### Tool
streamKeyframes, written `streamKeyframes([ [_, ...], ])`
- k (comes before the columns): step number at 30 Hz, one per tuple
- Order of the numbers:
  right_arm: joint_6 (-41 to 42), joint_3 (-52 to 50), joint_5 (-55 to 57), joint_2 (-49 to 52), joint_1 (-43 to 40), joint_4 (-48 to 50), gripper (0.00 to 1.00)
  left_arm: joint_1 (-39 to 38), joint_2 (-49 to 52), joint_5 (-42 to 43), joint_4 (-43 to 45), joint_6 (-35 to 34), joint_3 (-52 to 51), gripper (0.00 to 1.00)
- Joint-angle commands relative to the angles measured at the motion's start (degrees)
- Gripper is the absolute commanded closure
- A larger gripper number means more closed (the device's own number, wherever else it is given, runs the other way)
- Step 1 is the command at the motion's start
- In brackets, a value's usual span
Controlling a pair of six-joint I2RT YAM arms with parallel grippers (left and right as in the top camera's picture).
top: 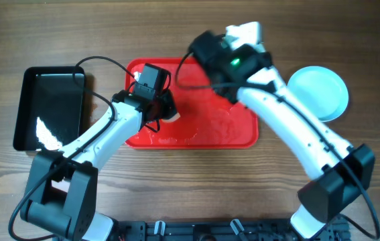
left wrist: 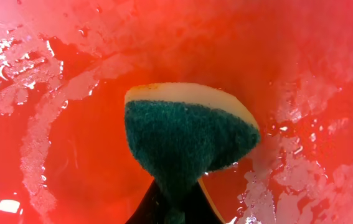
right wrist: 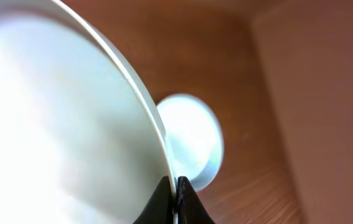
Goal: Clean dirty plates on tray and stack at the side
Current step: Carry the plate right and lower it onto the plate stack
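Note:
My right gripper is shut on the rim of a pale light-blue plate, held tilted on edge and filling the left of the right wrist view. Beyond it another plate lies flat on the wooden table; overhead it sits to the right of the tray. My left gripper is shut on a green-and-yellow sponge, low over the left part of the red tray. The tray floor is wet and streaked with foam.
A black rectangular tray with a white smear lies at the far left of the table. Both arms are above the red tray, the right one reaching over its back edge. Bare wood surrounds the trays.

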Motion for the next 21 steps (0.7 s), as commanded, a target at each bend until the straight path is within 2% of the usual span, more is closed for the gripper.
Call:
streamKeyframes([
  [1,4.7,1.2,-14.7,-3.9,-3.8,1.0,0.96,0.0,0.4,-2.8,0.0,0.5,-0.1,0.96],
  [2,3.3,1.2,-15.8,-3.9,-4.2,2.3,0.96,0.0,0.4,-2.9,0.0,0.5,-0.1,0.96],
  [4,-7.4,1.2,-15.9,-3.5,-4.4,4.6,0.96,0.0,0.4,-2.8,0.3,0.5,-0.1,0.96],
  [5,-8.7,1.2,-15.5,-3.6,-4.4,3.6,0.96,0.0,0.4,-2.8,0.2,0.5,-0.1,0.96],
  [8,-1.1,1.2,-11.6,-3.9,-5.1,1.0,0.96,0.0,0.4,-2.8,0.3,0.5,-0.3,0.96],
  [12,-0.7,1.2,-15.5,-4.3,-9.4,1.2,0.96,-0.1,0.4,-2.8,0.4,0.5,-0.7,0.96],
  [21,-0.7,1.2,-41.5,-4.9,-33.9,0.5,0.96,0.0,0.4,-2.9,0.5,0.5,-0.9,0.96],
])
